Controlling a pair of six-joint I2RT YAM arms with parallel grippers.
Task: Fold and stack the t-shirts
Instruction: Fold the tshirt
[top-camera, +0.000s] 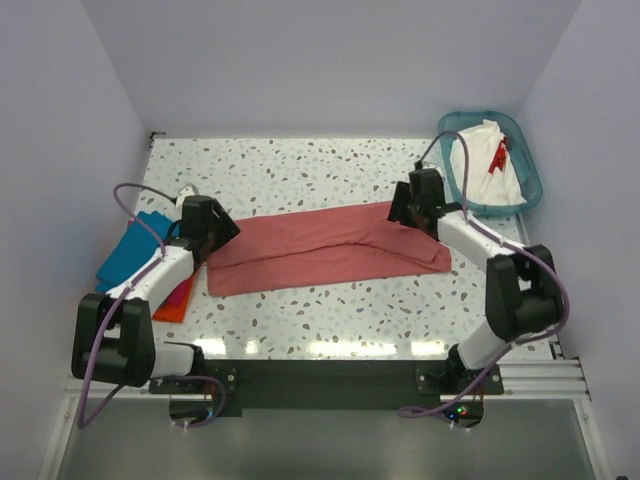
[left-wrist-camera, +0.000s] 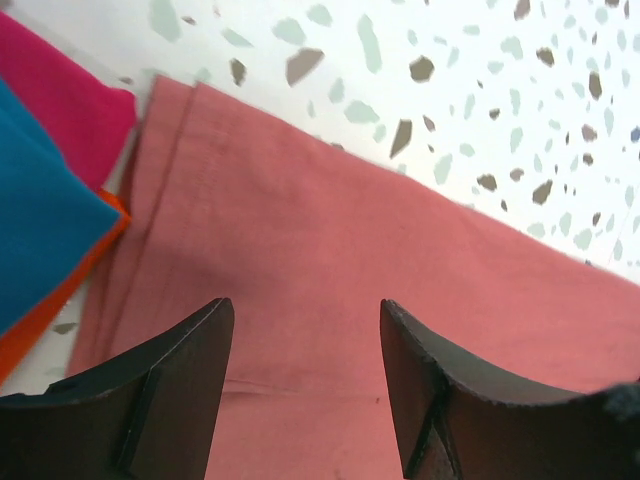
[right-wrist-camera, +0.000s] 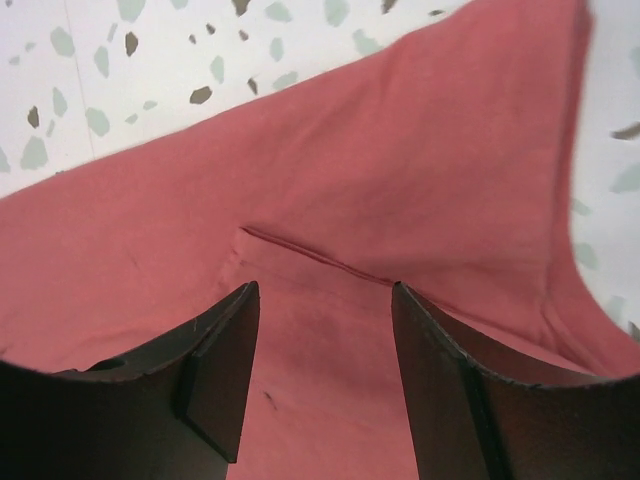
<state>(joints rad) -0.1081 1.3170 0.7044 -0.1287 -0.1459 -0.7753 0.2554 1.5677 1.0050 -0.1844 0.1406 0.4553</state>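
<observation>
A large salmon-red t-shirt (top-camera: 320, 248) lies folded into a long strip across the middle of the speckled table (top-camera: 300, 170). My left gripper (top-camera: 222, 238) hovers open over its left end (left-wrist-camera: 300, 260), nothing between the fingers. Over the shirt's right end (right-wrist-camera: 400, 180) my right gripper (top-camera: 407, 212) is open too, just above a seam. At the left edge sits a stack of folded t-shirts: teal blue (top-camera: 135, 250) on top, orange (top-camera: 175, 300) and pink (left-wrist-camera: 60, 100) beneath. A white t-shirt with a red mark (top-camera: 487, 165) rests in the teal basket (top-camera: 530, 185).
The teal plastic basket stands at the back right corner, close to the right arm. Purple cables loop from both arms. White walls close in the table on three sides.
</observation>
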